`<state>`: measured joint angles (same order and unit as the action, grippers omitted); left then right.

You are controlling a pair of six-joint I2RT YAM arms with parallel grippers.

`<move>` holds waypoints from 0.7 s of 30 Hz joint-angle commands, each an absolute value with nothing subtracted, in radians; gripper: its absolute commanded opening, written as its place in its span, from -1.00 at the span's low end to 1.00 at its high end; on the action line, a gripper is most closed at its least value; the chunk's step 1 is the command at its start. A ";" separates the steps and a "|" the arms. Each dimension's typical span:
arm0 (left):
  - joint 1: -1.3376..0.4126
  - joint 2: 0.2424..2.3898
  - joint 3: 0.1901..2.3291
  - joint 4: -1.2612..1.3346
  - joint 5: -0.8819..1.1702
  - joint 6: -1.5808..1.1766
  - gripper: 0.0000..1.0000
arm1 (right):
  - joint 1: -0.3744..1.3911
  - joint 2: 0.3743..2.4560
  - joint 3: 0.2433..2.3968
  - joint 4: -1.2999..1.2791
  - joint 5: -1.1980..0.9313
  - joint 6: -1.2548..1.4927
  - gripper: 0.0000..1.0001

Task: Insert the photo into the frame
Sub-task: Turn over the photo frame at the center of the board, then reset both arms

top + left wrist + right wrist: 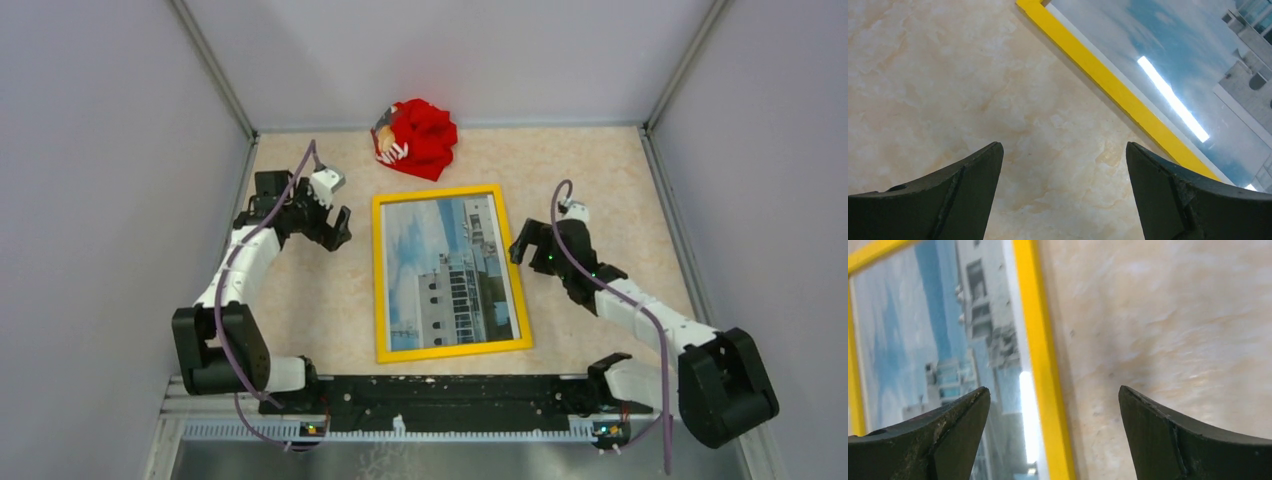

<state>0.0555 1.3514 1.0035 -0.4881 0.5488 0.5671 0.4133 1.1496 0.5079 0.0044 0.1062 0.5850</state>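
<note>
The yellow frame (378, 285) lies flat in the middle of the table with the photo (445, 270) of a pale building and blue sky inside its border. My left gripper (337, 228) hovers open just left of the frame's far left corner, over bare table. In the left wrist view, the left gripper (1063, 146) holds nothing, and the frame (1108, 82) and the photo (1188, 65) lie ahead to the right. My right gripper (521, 246) stands open at the frame's right side. In the right wrist view, the right gripper (1054, 390) has the frame (1040, 340) running between its spread fingers, with the photo (923, 330) to the left.
A crumpled red cloth toy (420, 138) lies at the back of the table, just beyond the frame's far edge. Grey walls close in the table on the left, right and back. The marbled beige tabletop (600, 190) surrounds the frame.
</note>
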 commanded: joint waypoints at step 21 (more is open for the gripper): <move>0.116 1.549 0.541 0.616 0.360 0.046 0.98 | 0.179 1.172 0.151 0.993 0.713 0.092 0.97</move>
<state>0.1108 1.5497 0.6117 0.2901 0.3912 0.1146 0.1986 1.0588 0.1505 0.7547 0.7643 0.0887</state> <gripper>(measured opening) 0.987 0.985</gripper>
